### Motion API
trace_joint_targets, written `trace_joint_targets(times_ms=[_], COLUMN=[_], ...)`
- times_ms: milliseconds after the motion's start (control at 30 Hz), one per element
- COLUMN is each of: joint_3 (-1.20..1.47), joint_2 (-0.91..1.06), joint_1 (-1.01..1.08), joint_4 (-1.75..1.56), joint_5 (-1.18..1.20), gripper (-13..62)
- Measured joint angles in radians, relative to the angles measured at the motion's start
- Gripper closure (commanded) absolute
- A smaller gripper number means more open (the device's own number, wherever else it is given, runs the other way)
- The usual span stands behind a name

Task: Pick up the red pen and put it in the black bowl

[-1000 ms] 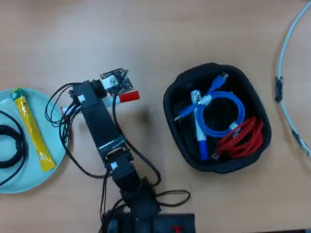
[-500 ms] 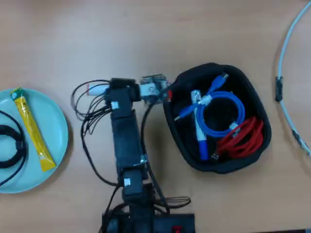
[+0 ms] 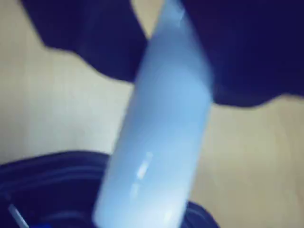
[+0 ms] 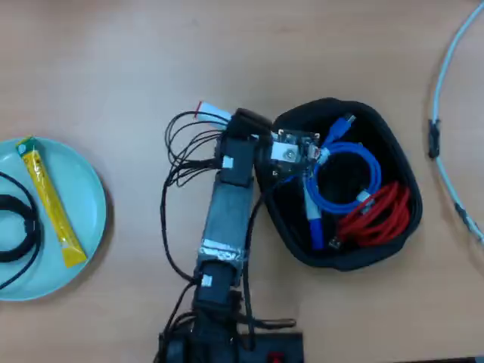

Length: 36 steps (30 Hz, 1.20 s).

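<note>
Wooden tabletop (image 4: 113, 60), light tan and bare along most of the far edge, carries everything, evenly lit. At six o'clock in the overhead view the arm's base sits at the table edge, and the arm reaches up toward one o'clock. Its gripper (image 4: 291, 153) hangs over the nine o'clock rim of the black bowl (image 4: 393, 147), which already holds blue and red cables. The red pen (image 3: 161, 133) fills the wrist view as a blurred pale barrel pinched in the jaws, its tail poking out at eleven o'clock overhead. Judging by this, pickup and carry are done; release into the bowl is left. At nine o'clock lies a teal plate (image 4: 91, 189) with a yellow sachet (image 4: 51, 206).
</note>
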Motion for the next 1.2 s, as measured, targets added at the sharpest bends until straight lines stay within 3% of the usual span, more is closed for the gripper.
trace_joint_targets(times_ms=[600, 867, 1033, 1200], joint_3=[0.000, 0.009, 0.017, 0.052], joint_2=[-0.014, -0.055, -0.057, -0.057], joint_1=[0.308, 0.337, 0.339, 0.347], joint_4=[-0.031, -0.031, -0.031, -0.043], joint_5=[-0.014, -0.017, -0.018, -0.020], gripper=[54.6, 46.3, 36.8, 34.7])
